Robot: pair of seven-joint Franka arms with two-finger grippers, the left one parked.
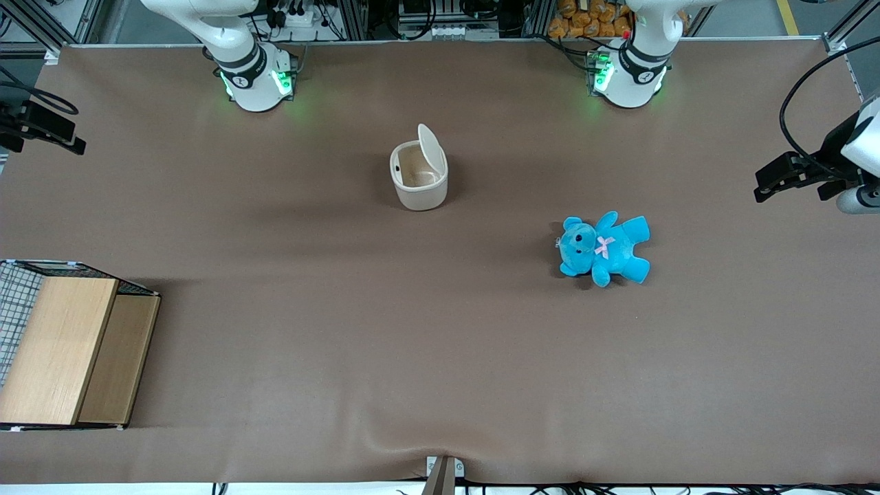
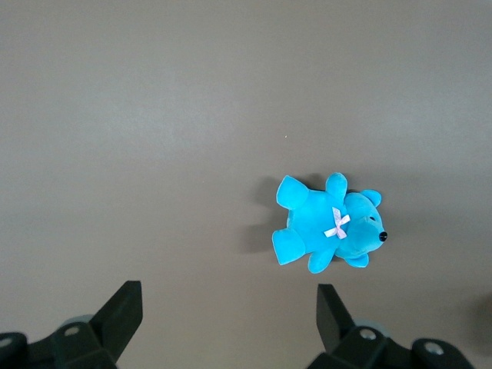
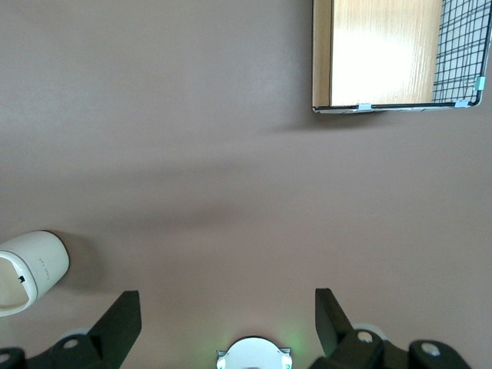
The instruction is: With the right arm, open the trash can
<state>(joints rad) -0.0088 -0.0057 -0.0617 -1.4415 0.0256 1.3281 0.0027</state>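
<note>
The cream-white trash can (image 1: 419, 192) stands on the brown table mid-way between the two arm bases. Its flip lid (image 1: 430, 148) stands upright and the tan inside (image 1: 416, 172) shows. In the right wrist view the trash can (image 3: 34, 269) shows only in part. The right arm's black gripper (image 1: 58, 130) hangs high over the table edge at the working arm's end, well apart from the can. Its fingers (image 3: 123, 315) stand wide apart around the gripper's gap (image 3: 227, 296), with nothing between them.
A blue plush bear (image 1: 605, 247) lies toward the parked arm's end, nearer the front camera than the can; it also shows in the left wrist view (image 2: 327, 227). A wooden box with wire mesh (image 1: 69, 350) sits at the working arm's end, also in the right wrist view (image 3: 384, 54).
</note>
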